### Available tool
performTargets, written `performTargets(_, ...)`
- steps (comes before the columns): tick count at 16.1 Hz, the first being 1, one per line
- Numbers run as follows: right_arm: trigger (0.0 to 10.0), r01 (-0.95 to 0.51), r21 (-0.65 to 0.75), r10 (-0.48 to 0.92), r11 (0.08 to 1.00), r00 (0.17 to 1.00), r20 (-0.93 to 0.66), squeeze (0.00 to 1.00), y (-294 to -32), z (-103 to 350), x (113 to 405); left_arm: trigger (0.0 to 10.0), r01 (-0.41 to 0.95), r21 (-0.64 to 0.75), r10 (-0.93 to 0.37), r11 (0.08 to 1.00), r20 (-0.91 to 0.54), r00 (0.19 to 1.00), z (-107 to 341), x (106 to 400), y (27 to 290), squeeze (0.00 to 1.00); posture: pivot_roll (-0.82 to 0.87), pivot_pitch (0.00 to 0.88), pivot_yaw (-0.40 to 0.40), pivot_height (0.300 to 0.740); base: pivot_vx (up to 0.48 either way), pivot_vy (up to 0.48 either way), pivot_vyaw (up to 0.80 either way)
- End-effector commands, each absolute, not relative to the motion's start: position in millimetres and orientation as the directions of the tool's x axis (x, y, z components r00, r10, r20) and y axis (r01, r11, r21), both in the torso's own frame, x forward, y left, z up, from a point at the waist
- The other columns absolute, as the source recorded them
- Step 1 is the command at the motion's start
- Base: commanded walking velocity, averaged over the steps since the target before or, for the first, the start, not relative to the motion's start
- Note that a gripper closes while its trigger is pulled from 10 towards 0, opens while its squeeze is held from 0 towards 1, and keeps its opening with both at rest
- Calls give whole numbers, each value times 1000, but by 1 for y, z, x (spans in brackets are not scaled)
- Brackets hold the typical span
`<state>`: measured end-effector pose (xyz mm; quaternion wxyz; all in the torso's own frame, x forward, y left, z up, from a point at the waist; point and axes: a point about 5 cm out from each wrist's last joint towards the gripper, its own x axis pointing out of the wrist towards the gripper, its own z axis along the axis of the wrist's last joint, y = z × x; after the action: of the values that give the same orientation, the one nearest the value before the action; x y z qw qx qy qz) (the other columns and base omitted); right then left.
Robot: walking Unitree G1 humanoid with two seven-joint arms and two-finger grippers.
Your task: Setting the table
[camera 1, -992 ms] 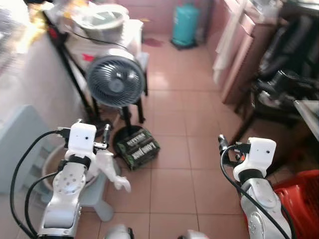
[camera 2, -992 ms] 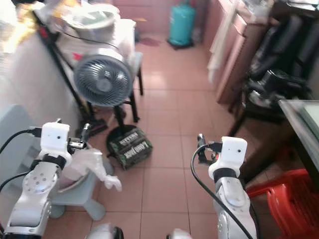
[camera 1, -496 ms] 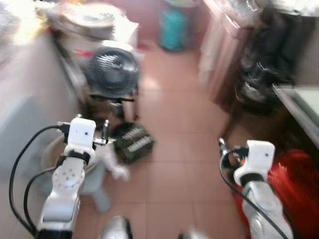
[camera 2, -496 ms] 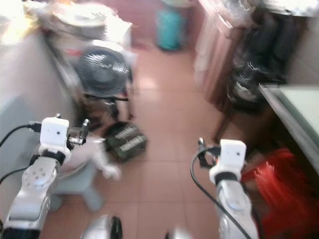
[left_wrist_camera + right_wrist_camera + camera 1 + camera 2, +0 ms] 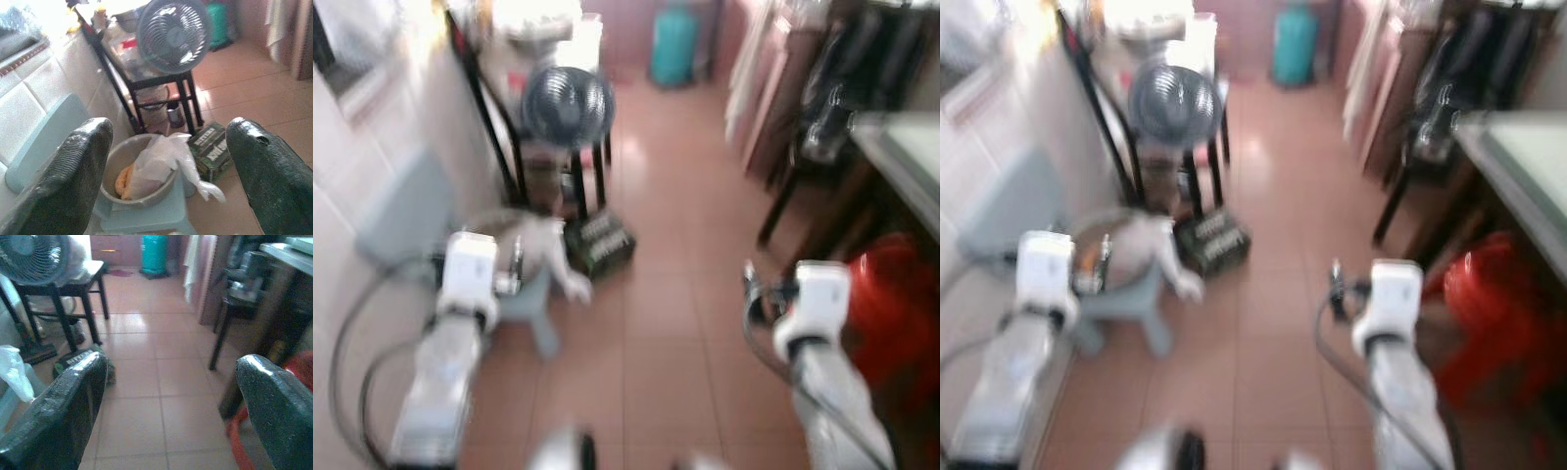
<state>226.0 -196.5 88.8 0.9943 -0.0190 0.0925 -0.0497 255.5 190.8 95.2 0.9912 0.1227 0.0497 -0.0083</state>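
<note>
both my end effectors, left (image 5: 166, 161) and right (image 5: 171, 396), were spread apart, empty; the pale glass-topped bench (image 5: 1518, 157) lay ahead-right, nearer my right arm.

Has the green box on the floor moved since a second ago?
No. The green box lies by the fan stand's feet as before; the camera shifted.
</note>
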Motion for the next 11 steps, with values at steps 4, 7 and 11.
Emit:
performTargets(4, 10000, 102, -55, -110, 993, 978, -174, 0, -197, 92, 226, 10000, 28, 260, -12, 965, -61, 998, 104, 262, 192, 0, -25, 0, 5, 740, -307, 0, -800)
performTargets(7, 10000, 105, -58, -113, 993, 978, -174, 0, -198, 92, 227, 10000, 35, 229, -20, 973, -65, 998, 103, 263, 190, 0, -30, 0, 3, 740, 0, 0, -594)
performTargets(11, 10000, 109, -65, -119, 992, 977, -179, 0, -200, 92, 229, 10000, 54, 170, -41, 984, -80, 996, 102, 265, 189, 0, -31, 0, -2, 740, 0, 0, -800)
